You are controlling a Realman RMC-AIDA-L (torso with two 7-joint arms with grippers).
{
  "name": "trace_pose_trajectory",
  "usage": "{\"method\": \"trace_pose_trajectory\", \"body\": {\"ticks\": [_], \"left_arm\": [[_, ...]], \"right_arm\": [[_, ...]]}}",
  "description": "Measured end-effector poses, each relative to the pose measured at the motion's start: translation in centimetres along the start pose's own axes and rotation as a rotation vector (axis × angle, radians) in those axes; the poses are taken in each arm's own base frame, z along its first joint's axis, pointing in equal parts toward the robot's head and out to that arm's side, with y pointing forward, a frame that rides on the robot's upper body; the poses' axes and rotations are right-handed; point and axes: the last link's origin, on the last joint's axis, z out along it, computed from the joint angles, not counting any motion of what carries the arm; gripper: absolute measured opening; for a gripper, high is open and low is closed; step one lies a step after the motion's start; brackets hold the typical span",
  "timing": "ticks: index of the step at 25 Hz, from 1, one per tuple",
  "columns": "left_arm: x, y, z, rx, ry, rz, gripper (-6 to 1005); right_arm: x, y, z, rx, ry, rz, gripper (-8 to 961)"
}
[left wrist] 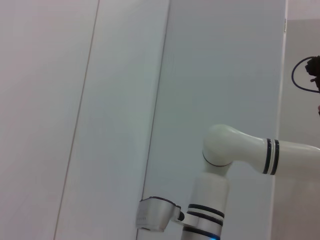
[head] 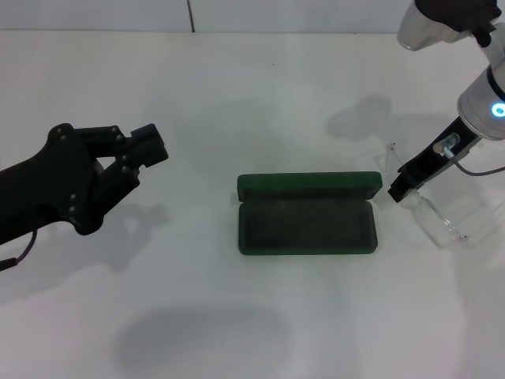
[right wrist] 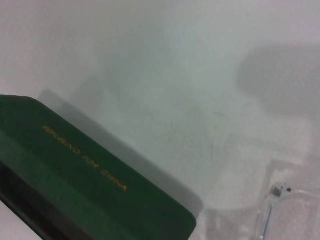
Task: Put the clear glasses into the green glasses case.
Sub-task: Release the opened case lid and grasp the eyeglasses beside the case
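The green glasses case lies open in the middle of the white table, its lid standing up along the far side. The right wrist view shows the lid's outside with gold lettering. The clear glasses are held in my right gripper just right of the case, and one hinge and arm appear in the right wrist view. My right gripper holds the glasses by the middle of their frame. My left gripper hovers left of the case, shut and holding nothing.
The table is plain white, with its far edge against a white wall. The left wrist view looks away from the table at wall panels and the white right arm.
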Motion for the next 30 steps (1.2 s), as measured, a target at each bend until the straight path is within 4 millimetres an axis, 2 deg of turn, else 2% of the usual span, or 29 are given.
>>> {"method": "trace_pose_trajectory", "body": {"ticks": [30], "left_arm": [[-0.1,0.01,-0.06,0.002,0.001,-0.007,86]], "right_arm": [[0.87,-0.01,-0.3,-0.021,0.043,0.017,278]]}}
